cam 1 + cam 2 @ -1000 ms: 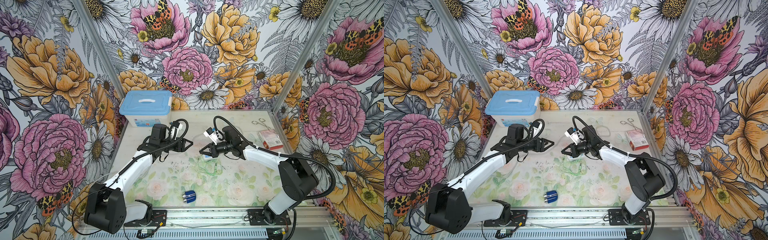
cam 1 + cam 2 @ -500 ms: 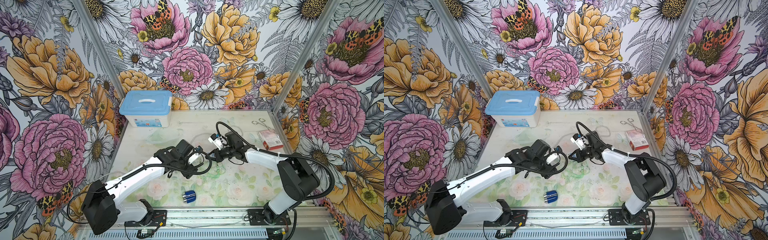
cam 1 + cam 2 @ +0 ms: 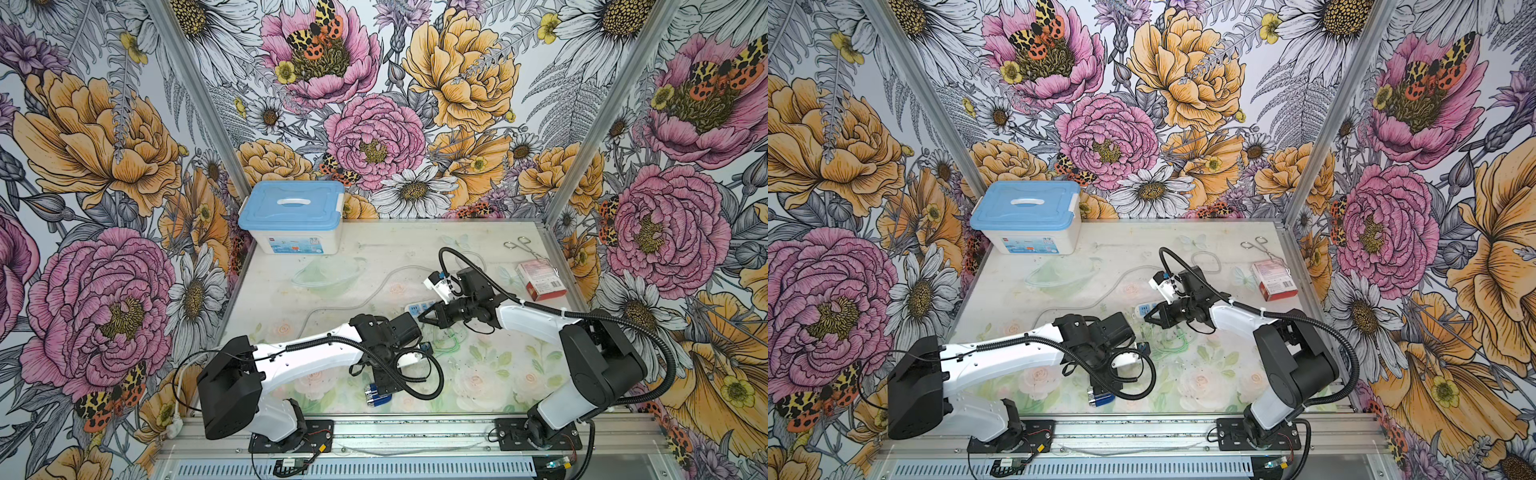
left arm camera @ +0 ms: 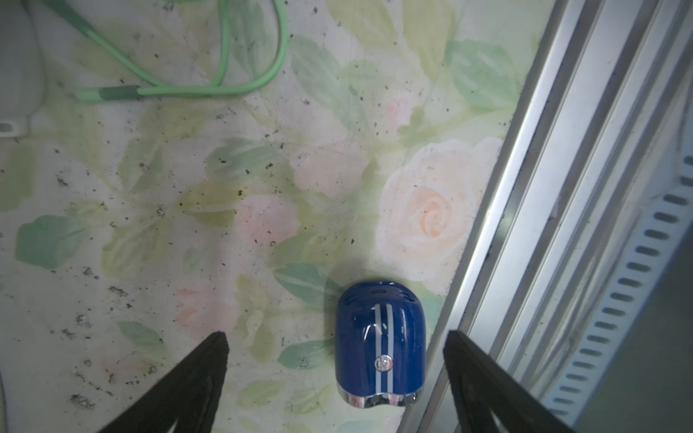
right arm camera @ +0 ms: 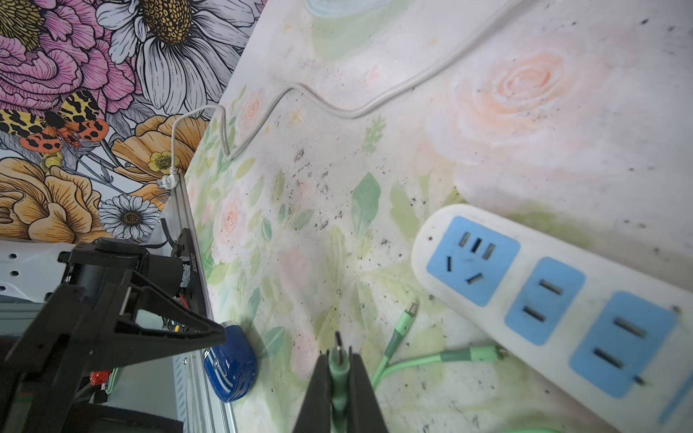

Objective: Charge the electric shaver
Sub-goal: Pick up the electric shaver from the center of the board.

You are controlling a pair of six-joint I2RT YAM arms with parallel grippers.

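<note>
Now we hang our left claw, freshly swung over with jaws spread wide and empty, above the small rounded dark-blue silver-striped electric shaver lying between its tips, ready to grasp, while our right claw stays clenched on the mint-green cable plug.

electric shaver by the front rail, power strip behind it, box back left

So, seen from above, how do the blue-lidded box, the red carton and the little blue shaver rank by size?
In a top view, largest to smallest:
1. box, by far
2. carton
3. shaver, though the left arm hides part of it
</note>
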